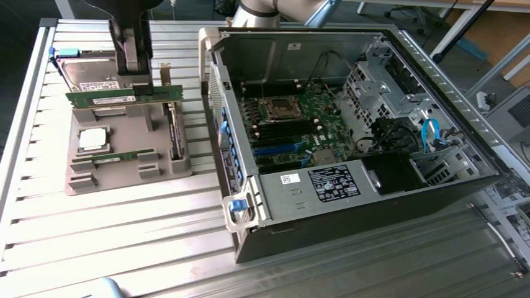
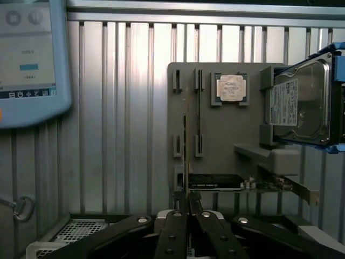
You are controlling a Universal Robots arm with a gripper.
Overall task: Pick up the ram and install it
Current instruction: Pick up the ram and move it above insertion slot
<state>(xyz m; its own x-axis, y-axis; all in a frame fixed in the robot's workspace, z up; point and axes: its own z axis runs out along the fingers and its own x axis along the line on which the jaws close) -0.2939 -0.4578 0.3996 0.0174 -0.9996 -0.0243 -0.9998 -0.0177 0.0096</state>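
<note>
The ram [image 1: 116, 98] is a long green stick with a white label. My gripper [image 1: 136, 84] is shut on its upper edge and holds it level well above the grey parts holder [image 1: 116, 177]. In the wrist view the ram [image 2: 186, 135] shows edge-on as a thin line running out from my gripper [image 2: 187, 200]. A second green stick [image 1: 116, 156] lies in a slot of the holder, also seen as that stick [image 2: 198, 116] in the wrist view. The open computer case [image 1: 273, 217] lies at the exterior view's right, with the motherboard's memory slots [image 1: 286, 131] exposed.
On the holder are a silver CPU chip [image 1: 93, 139], a hard drive [image 1: 87, 71] and an expansion card [image 1: 172, 124] standing on edge. A screen device [image 2: 27, 59] lies on the slatted metal table [image 1: 124, 236]. The case wall [image 1: 217, 93] rises between holder and motherboard.
</note>
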